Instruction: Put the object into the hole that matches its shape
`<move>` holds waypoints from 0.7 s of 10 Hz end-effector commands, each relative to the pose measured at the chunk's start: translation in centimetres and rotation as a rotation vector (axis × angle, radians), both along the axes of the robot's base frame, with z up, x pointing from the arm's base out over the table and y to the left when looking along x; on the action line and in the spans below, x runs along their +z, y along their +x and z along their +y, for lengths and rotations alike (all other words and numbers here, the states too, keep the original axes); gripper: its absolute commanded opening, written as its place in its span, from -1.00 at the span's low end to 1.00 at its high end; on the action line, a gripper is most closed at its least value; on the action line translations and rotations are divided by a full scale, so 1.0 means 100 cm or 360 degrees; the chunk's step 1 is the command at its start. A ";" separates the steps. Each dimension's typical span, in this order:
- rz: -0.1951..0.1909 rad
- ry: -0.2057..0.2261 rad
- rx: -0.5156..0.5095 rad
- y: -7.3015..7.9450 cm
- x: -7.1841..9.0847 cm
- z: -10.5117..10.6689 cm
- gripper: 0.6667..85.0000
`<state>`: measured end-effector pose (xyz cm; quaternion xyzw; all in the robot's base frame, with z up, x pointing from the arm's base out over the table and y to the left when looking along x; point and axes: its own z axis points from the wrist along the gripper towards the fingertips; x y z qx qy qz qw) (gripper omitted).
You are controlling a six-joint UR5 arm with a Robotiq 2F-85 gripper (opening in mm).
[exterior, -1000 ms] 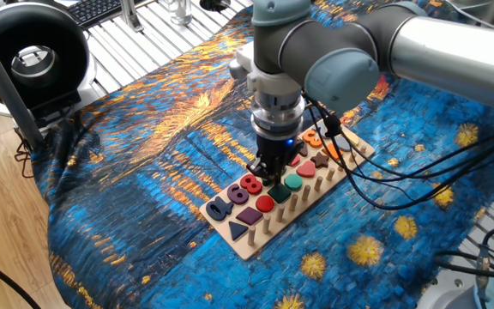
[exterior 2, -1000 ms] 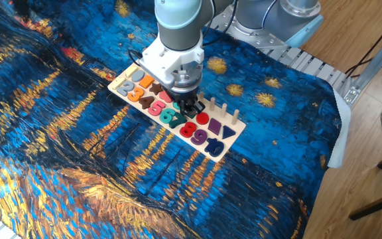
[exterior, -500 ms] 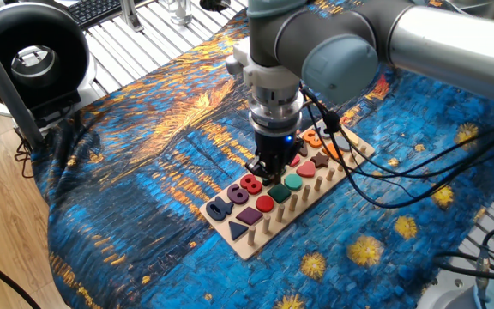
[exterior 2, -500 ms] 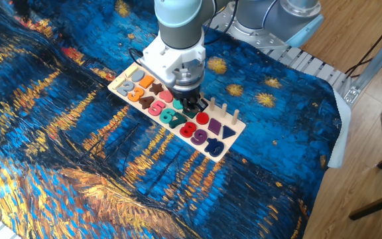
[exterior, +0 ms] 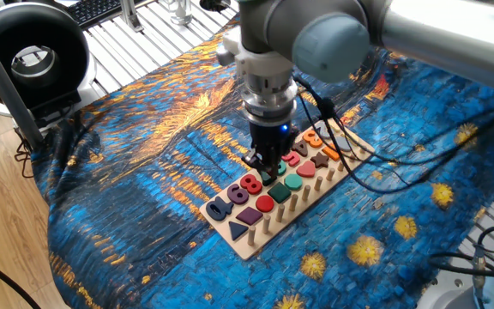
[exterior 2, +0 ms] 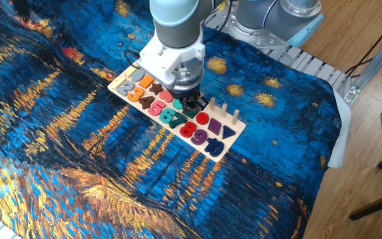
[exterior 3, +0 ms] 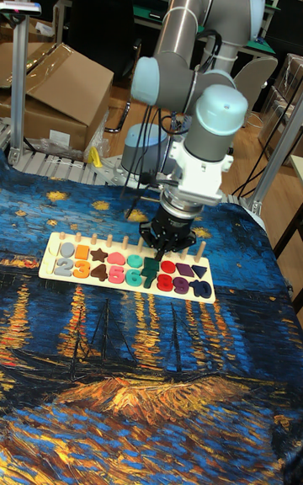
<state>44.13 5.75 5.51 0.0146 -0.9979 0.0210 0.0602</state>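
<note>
The object [exterior 2: 180, 121], a slim blackish-green number piece, lies flat in the number row of the light-wood puzzle board [exterior 2: 237, 125], between the teal number and the red one. It fills the hole, so the cut-out itself is hidden under it. In the tall fixed view the object [exterior 3: 150, 273] shows just in front of the fingertips. My gripper [exterior 2: 190, 106] hangs a little above the board, beside and slightly behind the object, its dark fingers closed with nothing between them. In one fixed view my gripper [exterior: 264, 168] covers that part of the board [exterior: 247, 245].
The board carries coloured numbers, shape blocks and a row of upright pegs [exterior 2: 223, 109] right next to the gripper. A blue and orange painted cloth [exterior 2: 78, 159] covers the table. A black round device [exterior: 28, 56] stands at the far left corner.
The gripper has risen a little straight up from the board. The object has stayed in the number row and the board has not shifted.
</note>
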 end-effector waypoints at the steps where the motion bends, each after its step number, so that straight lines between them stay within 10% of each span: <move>1: -0.0080 0.0004 0.0085 0.037 -0.010 0.011 -0.98; 7: 0.0049 -0.0072 0.0222 0.011 -0.009 -0.005 -0.98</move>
